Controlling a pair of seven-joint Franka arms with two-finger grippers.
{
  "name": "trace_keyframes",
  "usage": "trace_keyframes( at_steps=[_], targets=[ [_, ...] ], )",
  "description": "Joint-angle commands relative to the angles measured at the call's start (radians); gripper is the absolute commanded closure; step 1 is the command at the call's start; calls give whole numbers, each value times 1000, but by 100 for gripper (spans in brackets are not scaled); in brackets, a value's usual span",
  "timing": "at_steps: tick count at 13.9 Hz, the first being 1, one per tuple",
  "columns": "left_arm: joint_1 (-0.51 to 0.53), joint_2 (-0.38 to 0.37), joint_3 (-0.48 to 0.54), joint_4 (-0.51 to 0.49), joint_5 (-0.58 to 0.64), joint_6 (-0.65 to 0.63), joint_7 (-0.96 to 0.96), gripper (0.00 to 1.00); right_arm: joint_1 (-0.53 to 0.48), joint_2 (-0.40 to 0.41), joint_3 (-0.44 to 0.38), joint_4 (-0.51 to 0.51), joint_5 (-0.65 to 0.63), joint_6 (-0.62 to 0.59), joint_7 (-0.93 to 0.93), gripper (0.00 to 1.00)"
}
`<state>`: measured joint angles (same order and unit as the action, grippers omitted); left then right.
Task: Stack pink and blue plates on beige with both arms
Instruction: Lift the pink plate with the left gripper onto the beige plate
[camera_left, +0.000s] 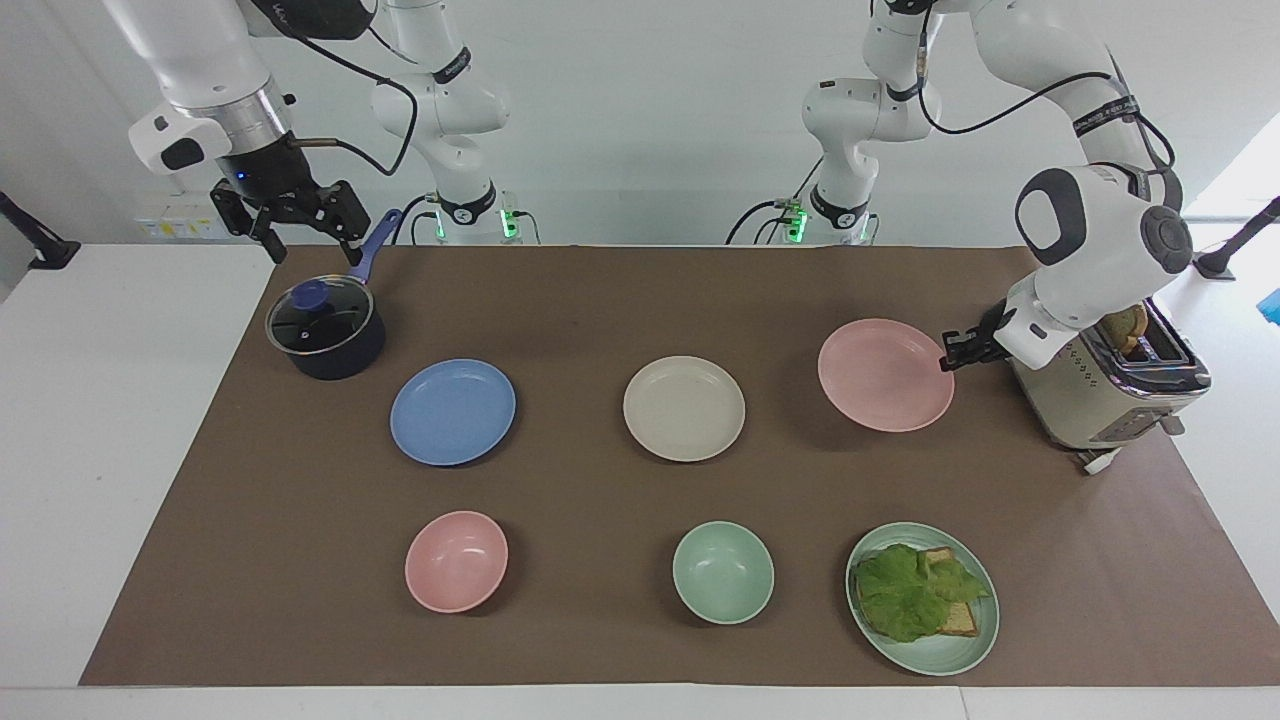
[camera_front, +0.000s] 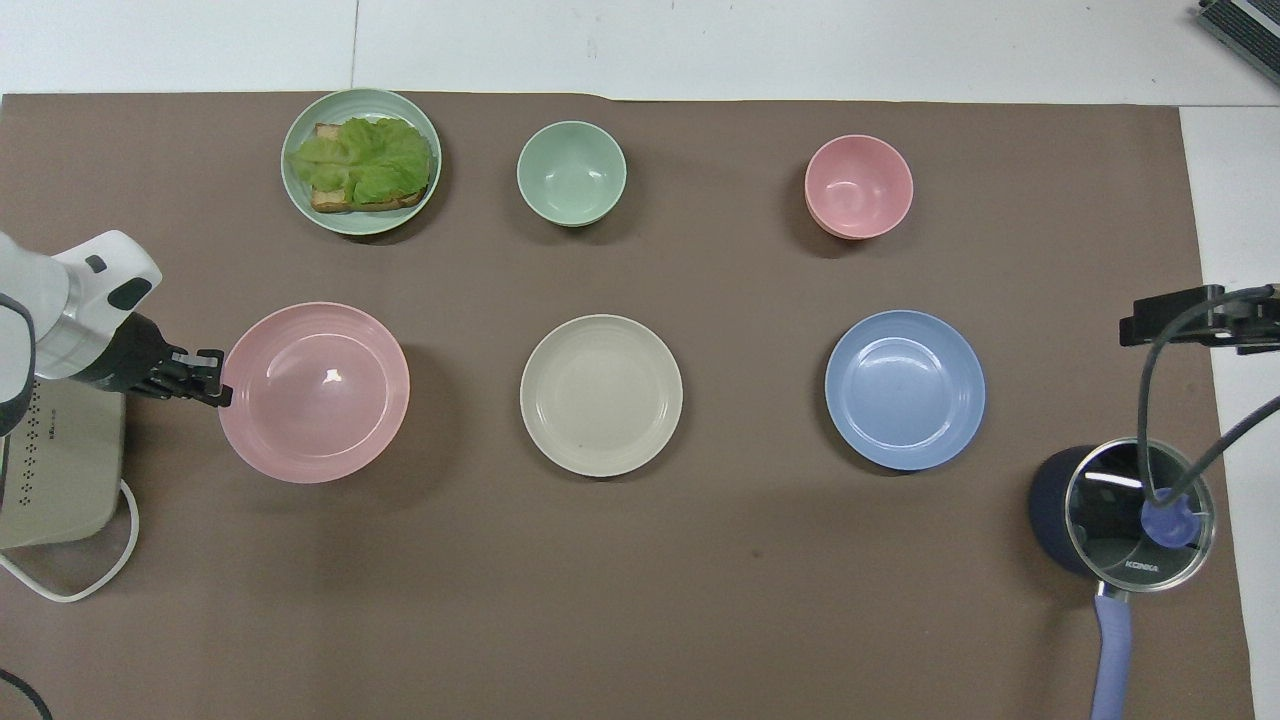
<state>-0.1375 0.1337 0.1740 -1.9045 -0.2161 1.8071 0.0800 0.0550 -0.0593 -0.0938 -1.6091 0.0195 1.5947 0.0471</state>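
Observation:
My left gripper (camera_left: 947, 352) (camera_front: 218, 380) is shut on the rim of the pink plate (camera_left: 885, 375) (camera_front: 314, 392) and holds it in the air above the mat, beside the toaster. The beige plate (camera_left: 684, 408) (camera_front: 601, 395) lies on the mat at the table's middle. The blue plate (camera_left: 452, 411) (camera_front: 905, 389) lies beside it toward the right arm's end. My right gripper (camera_left: 296, 222) hangs open over the table just above the dark pot, holding nothing; the overhead view shows only a bit of it (camera_front: 1190, 318).
A beige toaster (camera_left: 1110, 385) with bread stands at the left arm's end. A lidded dark pot (camera_left: 325, 328) with a blue handle sits under the right gripper. Farther from the robots are a pink bowl (camera_left: 456, 561), a green bowl (camera_left: 723, 572) and a green plate (camera_left: 935, 650) with lettuce and toast.

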Motion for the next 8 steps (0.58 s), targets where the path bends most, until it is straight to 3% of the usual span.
trace_keyframes(
  at_steps=[1,4,8],
  targets=[
    [-4,-11,-50,7,-57,-6,-78,100,-7,-19,6,-17,3,10,14,0],
    [-23,-13,-99,2,-98,30,-155,100,-7,-19,6,-17,5,10,14,0],
    [-125,-13,-103,-4,-114,109,-290,100,-7,-19,6,-17,5,10,14,0]
  ],
)
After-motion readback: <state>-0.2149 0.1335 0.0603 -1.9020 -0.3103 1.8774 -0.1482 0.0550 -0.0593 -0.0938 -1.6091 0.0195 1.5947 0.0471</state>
